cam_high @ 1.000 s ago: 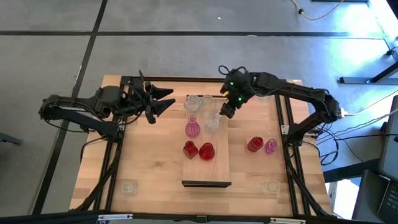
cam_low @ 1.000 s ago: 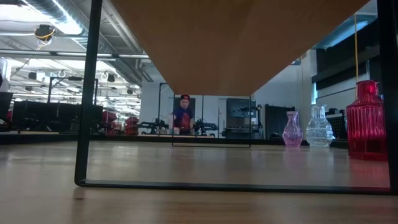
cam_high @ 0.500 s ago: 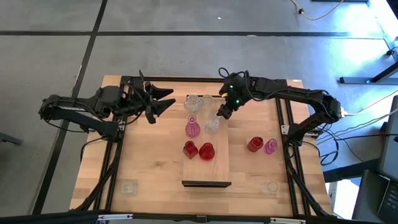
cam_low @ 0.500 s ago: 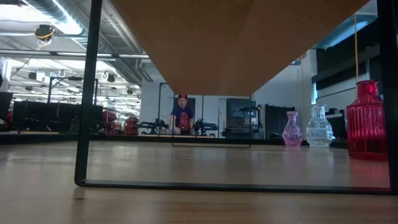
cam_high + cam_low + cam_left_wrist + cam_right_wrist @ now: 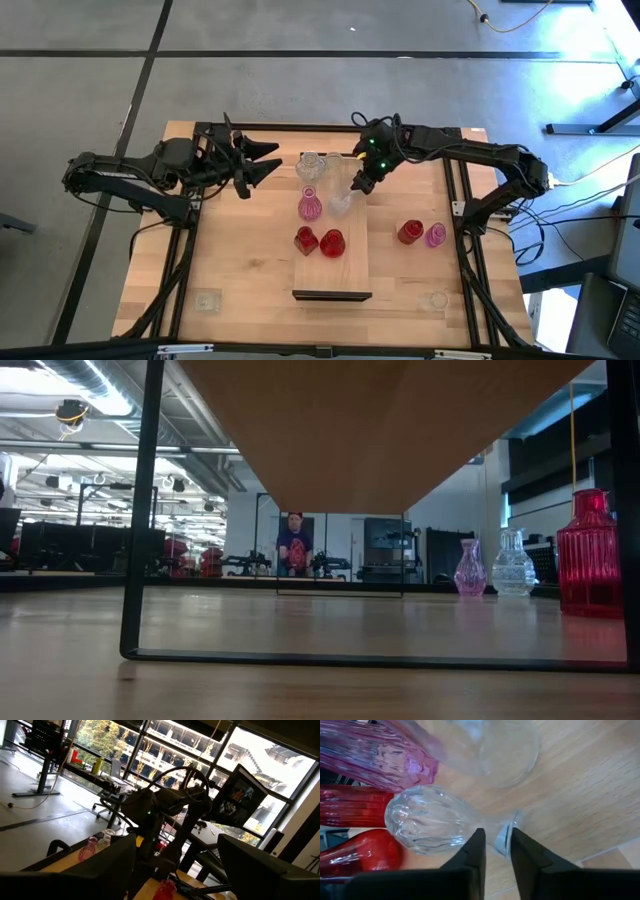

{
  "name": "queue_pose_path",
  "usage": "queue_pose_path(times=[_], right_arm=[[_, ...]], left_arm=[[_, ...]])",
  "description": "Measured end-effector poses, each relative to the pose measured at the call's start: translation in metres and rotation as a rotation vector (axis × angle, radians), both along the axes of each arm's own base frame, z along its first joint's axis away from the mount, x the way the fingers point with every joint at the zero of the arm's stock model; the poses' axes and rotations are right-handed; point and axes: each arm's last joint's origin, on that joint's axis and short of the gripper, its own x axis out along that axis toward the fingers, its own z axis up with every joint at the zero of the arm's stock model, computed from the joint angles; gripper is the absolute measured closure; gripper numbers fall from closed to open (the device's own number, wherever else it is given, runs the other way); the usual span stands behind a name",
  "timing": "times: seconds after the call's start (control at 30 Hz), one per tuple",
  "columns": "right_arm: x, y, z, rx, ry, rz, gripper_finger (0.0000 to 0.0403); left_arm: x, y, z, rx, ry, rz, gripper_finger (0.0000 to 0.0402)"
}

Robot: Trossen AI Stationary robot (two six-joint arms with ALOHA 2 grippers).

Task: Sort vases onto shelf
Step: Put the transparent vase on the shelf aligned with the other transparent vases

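Since a second ago the right gripper (image 5: 361,184) has dipped slightly over the shelf (image 5: 352,262), its fingers (image 5: 476,851) now pinching the neck of a clear vase (image 5: 427,818) there. The left gripper (image 5: 262,162) waits, fingers apart, over the desk (image 5: 240,260). Packed neighbours risk toppling if that vase swings on lifting.

Both arms are dark, segmented, six-joint units with black cables routed alongside. The right arm (image 5: 470,155) carries green indicator lights at its wrist; its fingers (image 5: 470,855) are flat, dark blades.

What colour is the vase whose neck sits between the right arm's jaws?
Clear, ribbed glass vase; the right wrist view shows it best.
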Motion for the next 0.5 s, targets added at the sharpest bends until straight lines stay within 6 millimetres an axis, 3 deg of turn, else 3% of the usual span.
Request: queue_pose_path(times=[0.17,0.5], right_arm=[[0.000,0.000,0.001,0.004,-0.016,0.017,0.0392],[-0.010,0.003,0.001,-0.037,0.054,0.054,0.0398]], left_arm=[[0.000,0.000,0.000,0.000,0.000,0.000,0.0127],[0.000,0.000,0.000,0.000,0.000,0.000,0.0127]])
